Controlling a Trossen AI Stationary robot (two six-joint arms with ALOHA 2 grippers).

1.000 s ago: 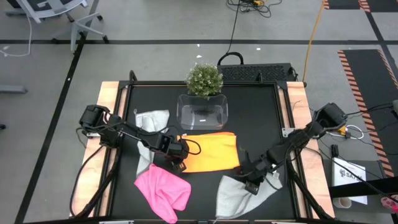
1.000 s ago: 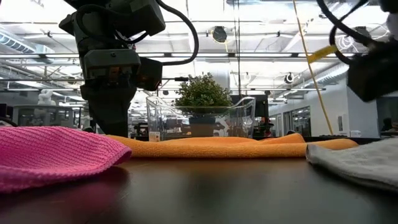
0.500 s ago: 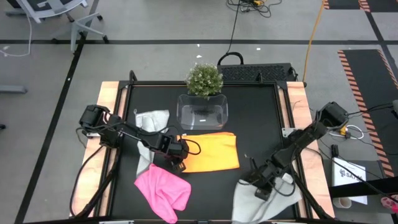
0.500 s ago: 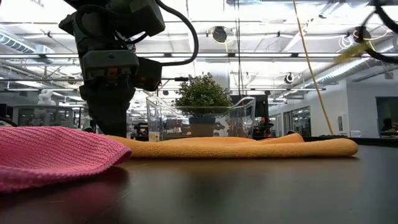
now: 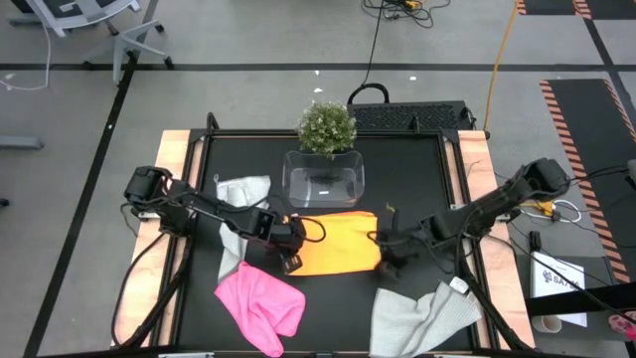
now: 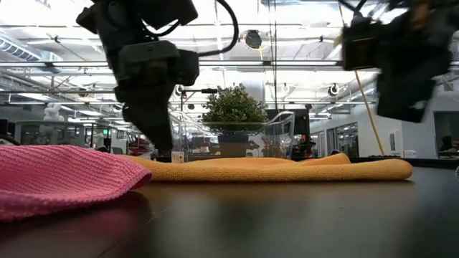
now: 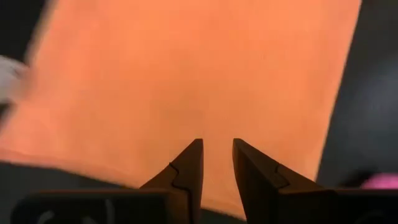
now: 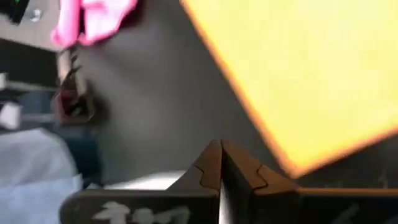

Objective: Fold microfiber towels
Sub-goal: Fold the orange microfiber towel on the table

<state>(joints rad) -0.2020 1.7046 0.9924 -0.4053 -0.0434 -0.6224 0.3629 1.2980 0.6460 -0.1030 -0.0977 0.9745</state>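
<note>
Left gripper (image 5: 289, 261), fingers slightly apart, hovering over orange-yellow towel (image 5: 341, 242) lying flat mid-table; right gripper (image 5: 390, 261), fingers together, empty beside its other edge. Probably starting that fold: next, pinching opposite corners. Pink towel (image 5: 261, 308) and grey towel (image 5: 422, 320) waiting nearer.

The flat orange-yellow microfiber towel (image 6: 280, 169) and crumpled bright pink microfiber towel (image 6: 61, 177) show nubbly matt cloth; the black tabletop (image 6: 287, 222) looks smooth, faintly glossy.

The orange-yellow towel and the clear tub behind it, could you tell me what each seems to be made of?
The orange-yellow towel looks like soft, matte knitted microfiber: a fine looped texture shows along its folded edge. The clear tub seems rigid, glossy transparent plastic, since the plant shows through its walls.
</note>
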